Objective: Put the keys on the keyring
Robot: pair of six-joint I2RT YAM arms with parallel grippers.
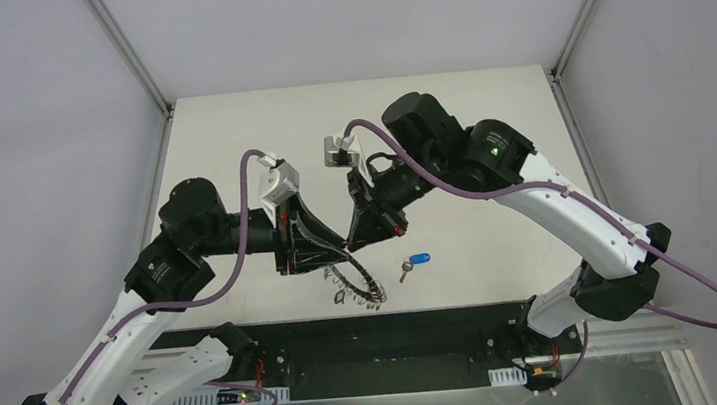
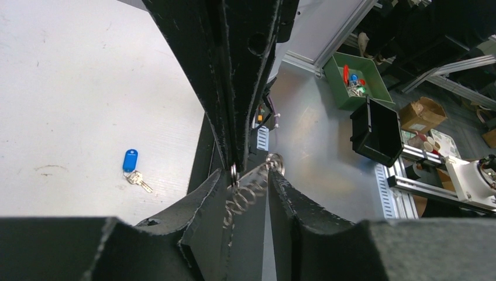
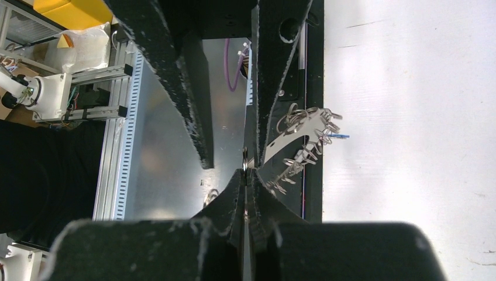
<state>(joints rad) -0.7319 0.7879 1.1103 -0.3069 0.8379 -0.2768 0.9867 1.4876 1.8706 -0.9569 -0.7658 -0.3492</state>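
Observation:
The keyring (image 1: pixel 358 288), a silvery ring bristling with wire loops, hangs high over the table's near edge. My right gripper (image 1: pixel 351 241) is shut on one thin loop of it, which shows in the right wrist view (image 3: pixel 247 171), and the rest of the keyring (image 3: pixel 298 143) dangles to the right. My left gripper (image 1: pixel 338 251) meets it tip to tip. In the left wrist view its jaws (image 2: pixel 250 171) stand apart with the keyring (image 2: pixel 248 190) stretched between them. One key with a blue cap (image 1: pixel 415 261) lies on the table to the right, also in the left wrist view (image 2: pixel 131 167).
The black rail (image 1: pixel 399 334) runs along the table's near edge, below the grippers. Off the table, a green bin (image 2: pixel 354 79) of small parts and a black bin (image 2: pixel 377 132) stand on a frame. The enclosure's posts (image 1: pixel 128 56) rise at the back corners.

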